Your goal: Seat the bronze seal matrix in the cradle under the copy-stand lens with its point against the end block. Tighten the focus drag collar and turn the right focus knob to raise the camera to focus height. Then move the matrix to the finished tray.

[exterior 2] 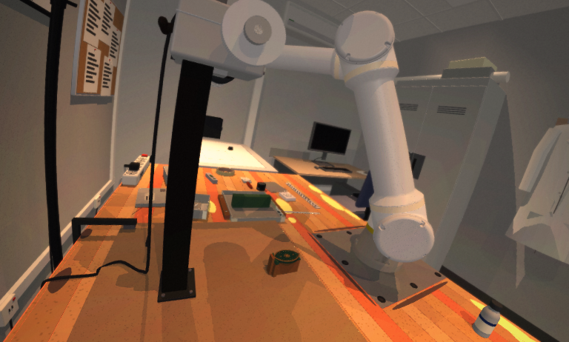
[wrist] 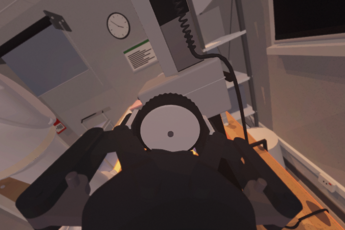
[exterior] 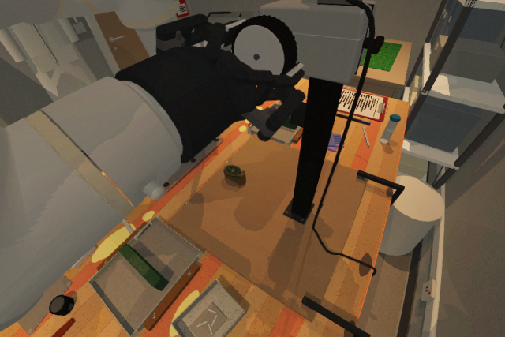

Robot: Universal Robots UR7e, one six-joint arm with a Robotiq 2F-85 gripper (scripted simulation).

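The bronze seal matrix [exterior: 235,174] [exterior 2: 284,262] sits on the brown baseboard, below the camera carriage and apart from the black column [exterior: 314,150] [exterior 2: 181,183]. I cannot make out a cradle around it. High above it, my gripper [exterior: 261,58] [wrist: 169,127] is closed around the knurled black rim of the white-faced focus knob [exterior: 261,52] [wrist: 169,127] on the grey carriage [exterior: 326,35]; the wrist camera shows a finger on each side of the rim. The carriage's opposite knob [exterior 2: 254,28] faces the second side camera.
Behind the work stand a wall clock [wrist: 118,25], shelving [exterior: 461,64] and a clipboard [exterior: 363,104]. A grey tray with a green block [exterior: 145,266] and a smaller tray [exterior: 210,317] lie at the bench's near end. A black cable [exterior: 338,162] hangs beside the column.
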